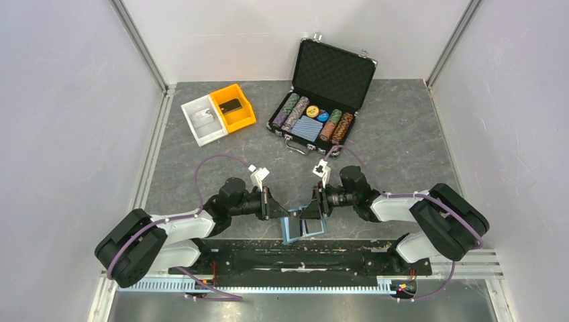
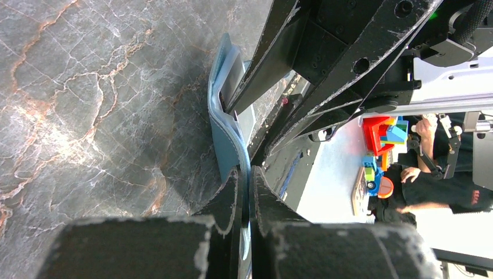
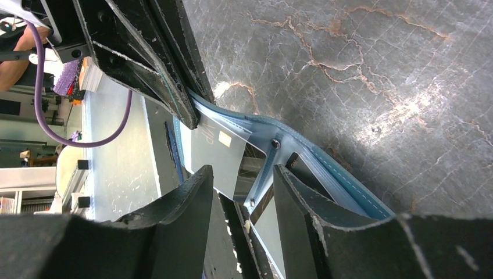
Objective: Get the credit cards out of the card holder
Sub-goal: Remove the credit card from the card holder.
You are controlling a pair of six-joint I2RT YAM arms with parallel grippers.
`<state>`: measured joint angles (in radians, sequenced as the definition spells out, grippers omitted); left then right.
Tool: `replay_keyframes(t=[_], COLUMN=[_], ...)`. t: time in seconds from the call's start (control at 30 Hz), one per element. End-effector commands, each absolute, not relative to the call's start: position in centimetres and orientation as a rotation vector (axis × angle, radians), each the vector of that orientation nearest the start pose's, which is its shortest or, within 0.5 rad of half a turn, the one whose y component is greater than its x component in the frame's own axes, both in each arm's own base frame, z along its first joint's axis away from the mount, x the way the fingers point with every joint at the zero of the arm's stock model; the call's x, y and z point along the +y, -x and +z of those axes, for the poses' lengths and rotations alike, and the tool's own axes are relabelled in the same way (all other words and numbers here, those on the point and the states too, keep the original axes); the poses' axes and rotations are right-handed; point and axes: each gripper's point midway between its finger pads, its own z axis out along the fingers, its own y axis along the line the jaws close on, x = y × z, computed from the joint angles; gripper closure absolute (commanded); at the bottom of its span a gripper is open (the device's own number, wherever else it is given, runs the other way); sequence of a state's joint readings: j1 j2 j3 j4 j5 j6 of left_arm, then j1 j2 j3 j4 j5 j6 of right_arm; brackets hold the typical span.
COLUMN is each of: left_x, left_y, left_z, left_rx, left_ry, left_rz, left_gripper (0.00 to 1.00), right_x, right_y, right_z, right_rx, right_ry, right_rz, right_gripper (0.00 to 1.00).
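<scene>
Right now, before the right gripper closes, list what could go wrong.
The left gripper pinches the wallet by one edge; a pull may tug it loose. The open right gripper straddles pocket and card, so it may clamp both. Near the edge of the table, it could drop off.

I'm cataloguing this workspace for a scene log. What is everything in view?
card holder: one, light blue, at the near table edge between the grippers
credit card: one showing, dark grey, inside the card holder
poker-chip case: one, black, open, far centre-right
chip stacks: several, mixed colours, in the case
card deck: one, blue patterned, among the chips
yellow bin: one, far left, dark item inside
white bin: one, touching the yellow bin's left side
table: one, grey marbled
left gripper: black, shut on the card holder's edge
right gripper: black, open, straddling a pocket panel
</scene>
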<state>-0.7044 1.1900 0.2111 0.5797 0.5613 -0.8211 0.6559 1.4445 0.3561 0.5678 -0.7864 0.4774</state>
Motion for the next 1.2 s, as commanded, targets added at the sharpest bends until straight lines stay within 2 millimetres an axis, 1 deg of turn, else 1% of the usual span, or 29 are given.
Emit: replay_keyframes(t=[0.0, 0.2, 0.43, 0.67, 0.93, 1.03, 1.17], left_x=[-28.7, -28.7, -28.6, -28.7, -28.7, -28.6, -28.6], left_y=[-14.2, -14.4, -14.1, -14.0, -14.0, -14.0, -14.1], left_z=[11.1, 11.5, 12.2, 12.8, 12.6, 12.4, 12.1], left_rx=[2.094, 2.076, 2.041, 2.030, 2.036, 2.044, 2.054], left_ry=[-0.378, -0.381, -0.399, -0.398, -0.389, -0.388, -0.376], left_rz=[-1.552, -1.544, -1.564, -1.585, -1.584, -1.581, -1.567], left_gripper=[0.98, 0.98, 0.98, 0.98, 0.98, 0.98, 0.98], right_x=[29.5, 29.6, 29.5, 29.8, 30.5, 30.5, 30.3], right_y=[-15.7, -16.0, -15.6, -16.3, -16.0, -15.6, -15.4], right_z=[7.6, 8.0, 8.1, 8.3, 9.8, 10.4, 10.5], right_rx=[2.080, 2.060, 2.047, 2.026, 1.937, 1.895, 1.886], right_ry=[0.765, 0.796, 0.808, 0.807, 0.819, 0.819, 0.818], right_rz=[1.485, 1.459, 1.475, 1.463, 1.541, 1.573, 1.586], right_gripper=[0.55, 0.55, 0.56, 0.58, 0.58, 0.64, 0.78])
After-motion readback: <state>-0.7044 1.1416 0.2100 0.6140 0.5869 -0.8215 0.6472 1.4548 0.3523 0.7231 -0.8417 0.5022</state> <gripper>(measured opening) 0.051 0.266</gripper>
